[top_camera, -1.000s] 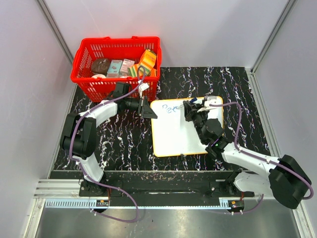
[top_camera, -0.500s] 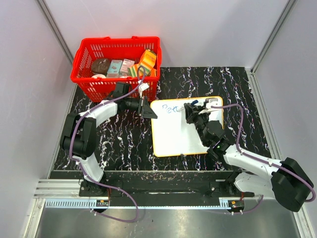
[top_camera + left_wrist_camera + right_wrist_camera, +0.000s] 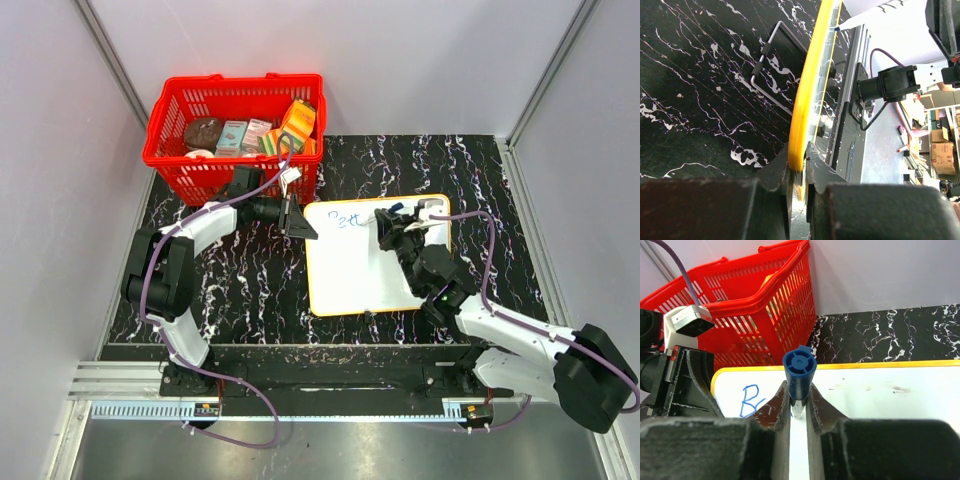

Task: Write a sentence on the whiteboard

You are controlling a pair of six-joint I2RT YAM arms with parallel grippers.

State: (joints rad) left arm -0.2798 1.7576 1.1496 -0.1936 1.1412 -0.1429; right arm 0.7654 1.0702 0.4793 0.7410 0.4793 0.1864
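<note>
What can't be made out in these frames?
1. Top view: the sentence is too small to read.
2. Right wrist view: only a "B" shows. The marker and right claw hide the rest, and also the tip's contact with the whiteboard.
3. Left wrist view: the board sits edge-on in the left claw, so its face is unseen.
4. Top view: labels inside the basket are too small.

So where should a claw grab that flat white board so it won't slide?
On the thin yellow-orange rim of the flat white whiteboard, coming in sideways at its far left corner. The board is flat and thin, so an edge pinch fits; the left claw grips there, clear of the right claw and its blue marker.
</note>
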